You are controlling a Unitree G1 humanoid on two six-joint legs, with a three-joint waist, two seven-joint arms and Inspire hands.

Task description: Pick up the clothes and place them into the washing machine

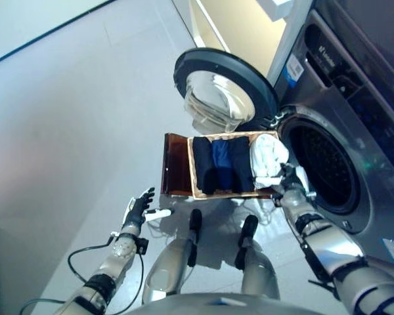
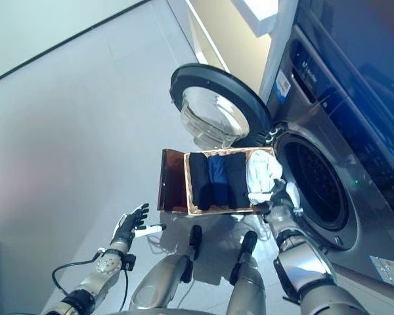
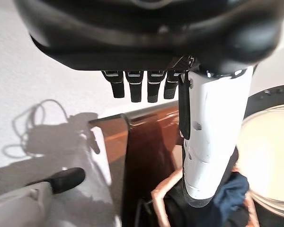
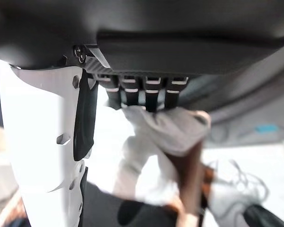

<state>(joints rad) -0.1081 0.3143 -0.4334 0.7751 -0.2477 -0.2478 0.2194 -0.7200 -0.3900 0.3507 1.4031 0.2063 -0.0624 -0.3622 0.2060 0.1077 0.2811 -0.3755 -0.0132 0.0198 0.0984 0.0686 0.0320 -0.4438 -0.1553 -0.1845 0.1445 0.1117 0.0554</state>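
Note:
A wicker basket stands on a brown piece of furniture in front of the washing machine. It holds two dark garments, a blue one between them, and a white cloth at the end nearest the drum opening. My right hand is at the basket's right corner, just below the white cloth. Its straight fingers touch the cloth without curling round it. My left hand hangs open above the floor, left of the basket and apart from it.
The round machine door is swung open to the left, behind the basket. A brown panel stands up at the basket's left end. Bare grey floor stretches to the left.

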